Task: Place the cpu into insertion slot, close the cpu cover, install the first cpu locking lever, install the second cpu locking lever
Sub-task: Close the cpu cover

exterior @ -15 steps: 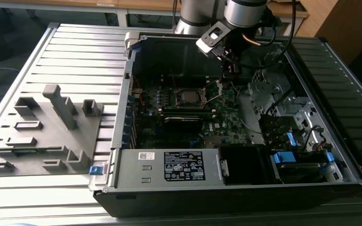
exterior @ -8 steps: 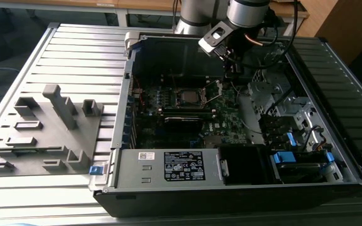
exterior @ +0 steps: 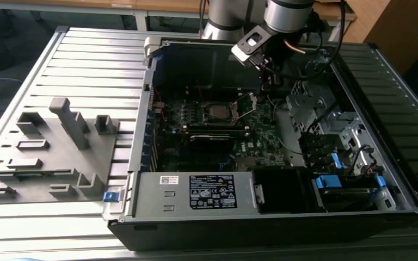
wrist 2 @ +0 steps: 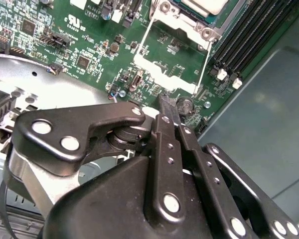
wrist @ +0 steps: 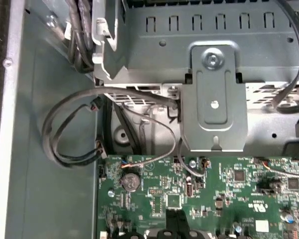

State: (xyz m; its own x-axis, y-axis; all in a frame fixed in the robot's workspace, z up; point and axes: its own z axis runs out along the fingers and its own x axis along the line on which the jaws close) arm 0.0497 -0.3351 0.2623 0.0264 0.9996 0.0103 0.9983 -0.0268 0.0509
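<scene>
Closed finger against finger, the hand grips nothing that I can see. Its tip hangs low over the motherboard, just beside the free edge of the cpu cover. The cover lies swung open away from the socket, and green board shows through its square opening. Beyond its hinge the cpu sits in the socket, dull silver top up, so I judge the first step done. Thin wire levers run along the sides of the open cover and are unlatched. Closing the cover and fastening both levers remain to do. In the exterior view the hand reaches down inside the open computer case, which lies on the slatted bench.
</scene>
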